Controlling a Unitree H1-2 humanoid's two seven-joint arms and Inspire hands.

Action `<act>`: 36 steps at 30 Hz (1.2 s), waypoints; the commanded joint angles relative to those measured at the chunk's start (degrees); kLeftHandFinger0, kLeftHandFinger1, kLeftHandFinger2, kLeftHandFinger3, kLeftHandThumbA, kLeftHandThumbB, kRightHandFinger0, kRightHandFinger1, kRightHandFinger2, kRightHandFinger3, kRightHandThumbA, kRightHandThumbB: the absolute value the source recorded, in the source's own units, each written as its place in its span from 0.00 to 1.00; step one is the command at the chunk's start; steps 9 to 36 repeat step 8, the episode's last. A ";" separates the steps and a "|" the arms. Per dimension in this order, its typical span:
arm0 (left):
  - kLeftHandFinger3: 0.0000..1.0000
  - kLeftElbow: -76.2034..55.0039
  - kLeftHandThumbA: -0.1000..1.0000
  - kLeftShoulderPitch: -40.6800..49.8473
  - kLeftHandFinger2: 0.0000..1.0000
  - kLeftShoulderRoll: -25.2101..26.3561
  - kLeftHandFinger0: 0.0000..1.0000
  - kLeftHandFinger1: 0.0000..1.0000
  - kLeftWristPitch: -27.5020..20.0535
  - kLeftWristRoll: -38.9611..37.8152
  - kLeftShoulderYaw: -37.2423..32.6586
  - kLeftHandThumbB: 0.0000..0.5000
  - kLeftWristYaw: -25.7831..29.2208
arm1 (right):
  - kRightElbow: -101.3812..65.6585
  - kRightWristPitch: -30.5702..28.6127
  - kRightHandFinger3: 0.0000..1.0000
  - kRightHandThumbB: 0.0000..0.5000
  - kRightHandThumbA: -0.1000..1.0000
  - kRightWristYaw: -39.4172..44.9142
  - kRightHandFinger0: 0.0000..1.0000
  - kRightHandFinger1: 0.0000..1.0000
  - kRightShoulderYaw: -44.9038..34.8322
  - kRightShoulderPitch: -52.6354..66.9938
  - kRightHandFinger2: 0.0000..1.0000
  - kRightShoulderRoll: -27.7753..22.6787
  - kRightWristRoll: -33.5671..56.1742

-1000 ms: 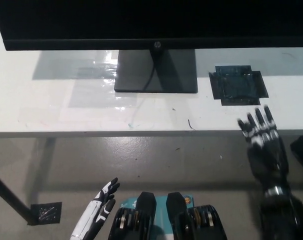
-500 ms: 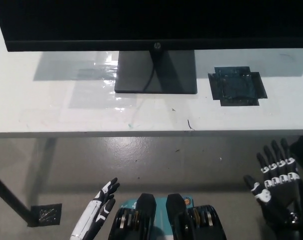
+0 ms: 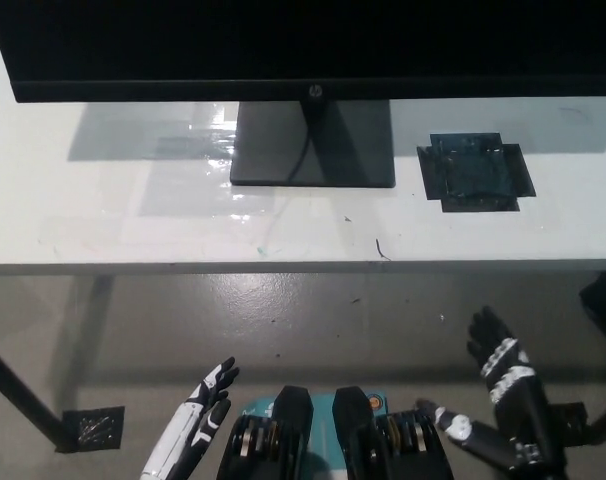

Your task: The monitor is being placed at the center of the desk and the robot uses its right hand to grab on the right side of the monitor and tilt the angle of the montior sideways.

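Observation:
A black monitor (image 3: 303, 45) stands across the top of the head view on a dark square base (image 3: 313, 145), on the white desk (image 3: 133, 225). My black right hand (image 3: 503, 395) hangs low at the bottom right, below the desk's front edge and far from the monitor, open with fingers spread and holding nothing. My white left hand (image 3: 198, 425) rests at the bottom left, also below the desk, fingers extended and empty.
A dark taped patch (image 3: 475, 170) lies on the desk right of the monitor base. A cable runs down the stand. Grey floor shows under the desk, with a desk leg and its foot plate (image 3: 91, 425) at lower left.
My right hand has drawn back from the desk's front edge toward the bottom right of the view. The monitor and the left hand have not moved.

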 commanded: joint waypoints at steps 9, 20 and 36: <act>1.00 -2.19 1.00 -0.57 1.00 1.91 1.00 1.00 -2.37 1.56 0.10 0.61 1.36 | 14.12 -17.36 1.00 0.53 1.00 -34.10 1.00 1.00 19.23 -8.63 1.00 -9.45 -32.57; 1.00 -2.19 1.00 -0.57 1.00 1.91 1.00 1.00 -2.37 1.56 0.10 0.61 1.36 | 14.12 -17.36 1.00 0.53 1.00 -34.10 1.00 1.00 19.23 -8.63 1.00 -9.45 -32.57; 1.00 -2.19 1.00 -0.57 1.00 1.91 1.00 1.00 -2.37 1.56 0.10 0.61 1.36 | 14.12 -17.36 1.00 0.53 1.00 -34.10 1.00 1.00 19.23 -8.63 1.00 -9.45 -32.57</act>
